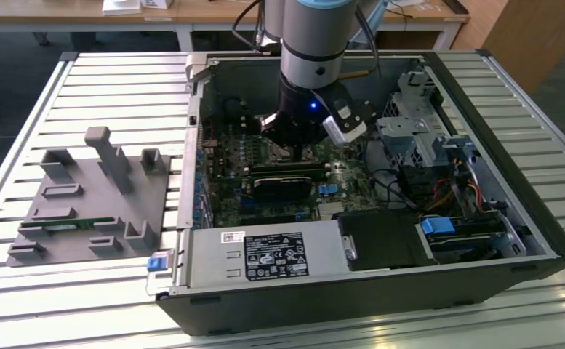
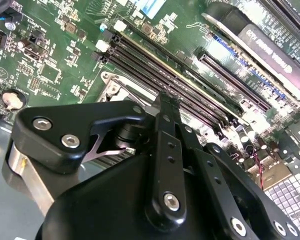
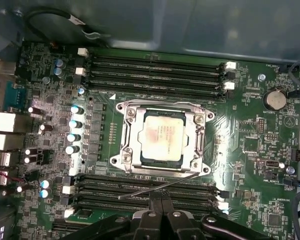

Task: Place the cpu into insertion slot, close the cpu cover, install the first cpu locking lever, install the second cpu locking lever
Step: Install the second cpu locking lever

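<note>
On the slatted worktable (image 1: 30, 80), a grey moulded fixture tray (image 1: 93, 200) sits at the exterior view's left, just beside the open computer case (image 1: 360, 189). Farther toward the exterior view's right, the arm reaches down into the case, its gripper (image 1: 292, 139) low over the green motherboard (image 1: 226, 193) and covering the socket area from that camera. A labelled power supply (image 1: 262, 256) lies along the case's near edge, and drive cages with bundled cables (image 1: 427, 145) crowd the exterior view's right side.

In the first wrist view the cpu (image 3: 161, 136) lies seated in the insertion slot (image 3: 126, 136), its dull silver top showing through the window of the cpu cover (image 3: 200, 140), which lies flat over it. Long black memory slots (image 3: 155, 67) run on both sides of the socket, and a row of capacitors (image 3: 75, 130) stands beside it. One thin locking lever (image 3: 157, 188) angles away from the socket across a bank of memory slots, raised and unlatched. The gripper's (image 3: 162, 212) fingers (image 3: 156, 207) are pressed together, holding nothing, close to that lever.

In the second wrist view the gripper's (image 2: 167, 102) black linkage blocks most of the socket; only a corner of the metal frame shows.
</note>
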Controlling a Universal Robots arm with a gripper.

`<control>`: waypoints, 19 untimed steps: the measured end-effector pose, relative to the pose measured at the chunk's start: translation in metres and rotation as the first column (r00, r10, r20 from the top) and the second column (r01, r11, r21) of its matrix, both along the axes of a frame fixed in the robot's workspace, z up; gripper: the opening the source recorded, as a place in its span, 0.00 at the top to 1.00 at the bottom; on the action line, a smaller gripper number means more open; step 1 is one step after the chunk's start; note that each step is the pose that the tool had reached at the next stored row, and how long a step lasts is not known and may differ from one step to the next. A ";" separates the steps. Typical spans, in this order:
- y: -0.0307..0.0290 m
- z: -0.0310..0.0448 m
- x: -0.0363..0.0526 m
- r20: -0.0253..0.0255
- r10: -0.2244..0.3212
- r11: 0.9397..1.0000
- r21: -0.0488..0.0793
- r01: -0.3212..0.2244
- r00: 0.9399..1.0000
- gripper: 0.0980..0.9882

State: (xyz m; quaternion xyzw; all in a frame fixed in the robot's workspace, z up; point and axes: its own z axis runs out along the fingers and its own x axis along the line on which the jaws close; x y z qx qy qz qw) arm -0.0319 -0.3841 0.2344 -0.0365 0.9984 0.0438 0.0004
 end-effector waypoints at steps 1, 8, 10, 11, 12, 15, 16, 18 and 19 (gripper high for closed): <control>0.0000 0.0000 -0.0003 0.000 0.000 1.000 0.003 0.000 1.000 0.99; 0.0001 -0.0008 -0.0112 0.000 0.000 1.000 0.021 0.000 1.000 0.99; 0.0000 -0.0011 -0.0131 0.000 0.000 1.000 0.022 0.000 1.000 0.99; 0.0000 -0.0012 -0.0134 0.000 0.000 1.000 0.023 0.000 1.000 0.99; 0.0000 -0.0013 -0.0134 0.000 0.000 1.000 0.024 0.000 1.000 0.99; 0.0000 -0.0015 -0.0136 0.000 0.000 1.000 0.025 0.000 1.000 0.99; 0.0000 -0.0015 -0.0136 0.000 0.000 1.000 0.025 0.000 1.000 0.99; 0.0000 -0.0016 -0.0136 0.000 0.000 1.000 0.025 0.000 1.000 0.99; 0.0000 -0.0016 -0.0138 0.000 0.000 1.000 0.025 0.000 1.000 0.99</control>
